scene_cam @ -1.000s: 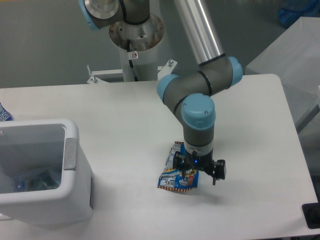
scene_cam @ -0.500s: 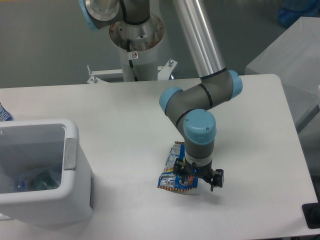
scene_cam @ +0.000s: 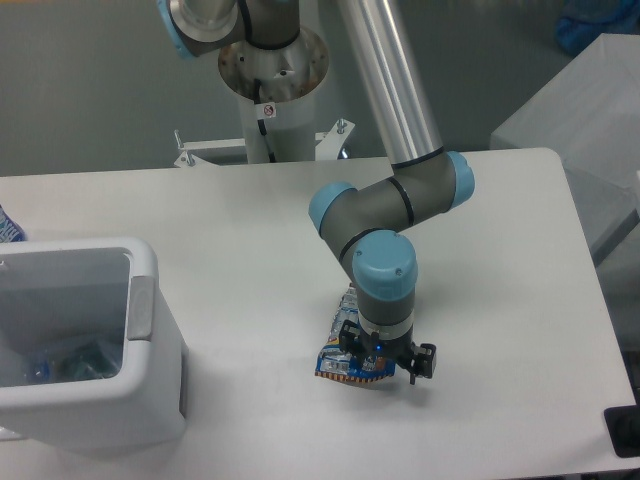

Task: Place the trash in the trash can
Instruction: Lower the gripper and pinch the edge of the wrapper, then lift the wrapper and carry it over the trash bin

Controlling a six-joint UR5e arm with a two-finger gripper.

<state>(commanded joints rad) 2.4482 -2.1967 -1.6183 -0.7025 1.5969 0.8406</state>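
Observation:
The trash in view is a crinkled blue snack wrapper [scene_cam: 342, 352] with yellow-white print, lying flat on the white table right of centre. My gripper [scene_cam: 383, 367] points straight down over the wrapper's right end, and its black fingers [scene_cam: 425, 361] stand spread on either side, so it looks open. The arm's wrist hides part of the wrapper. The trash can [scene_cam: 148, 300], a white boxy bin with a thick rim, stands at the front left. Something clear and bluish lies blurred at its bottom.
The arm's base column [scene_cam: 270, 90] rises at the back of the table. A small blue object [scene_cam: 6, 226] shows at the far left edge. A grey surface [scene_cam: 570, 110] stands beyond the table's right side.
The wrist has shifted slightly left and come down lower over the wrapper. The wrapper and the bin have not moved.

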